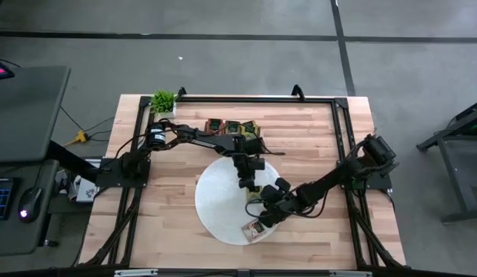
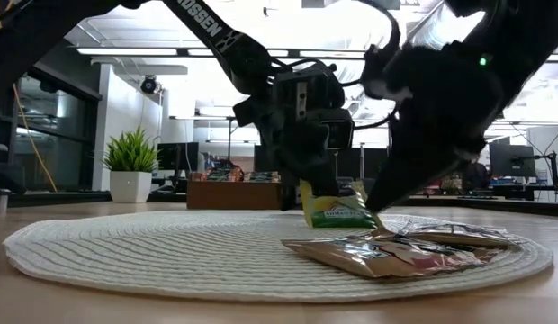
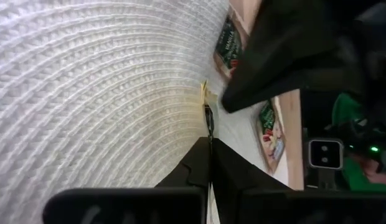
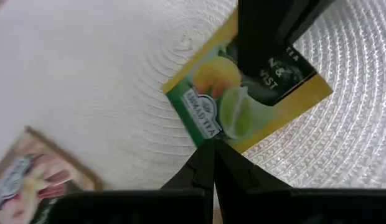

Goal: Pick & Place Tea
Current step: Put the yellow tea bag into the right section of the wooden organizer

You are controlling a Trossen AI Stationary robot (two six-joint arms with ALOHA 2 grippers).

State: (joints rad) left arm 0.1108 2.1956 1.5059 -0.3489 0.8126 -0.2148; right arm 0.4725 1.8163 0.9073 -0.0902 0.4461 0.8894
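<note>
Right wrist view, "Ahmad Tea" packet [image 4: 243, 106]

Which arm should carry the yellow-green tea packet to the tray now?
Left. The left gripper is shut on the yellow-green packet, holding it on edge over the mat. The right gripper is shut too, its tip at the packet's edge, with no grip showing.

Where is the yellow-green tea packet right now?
The yellow-green tea packet stands on edge on the white mat, pinched by the left hand, just behind the flat packets in the low view.
</note>
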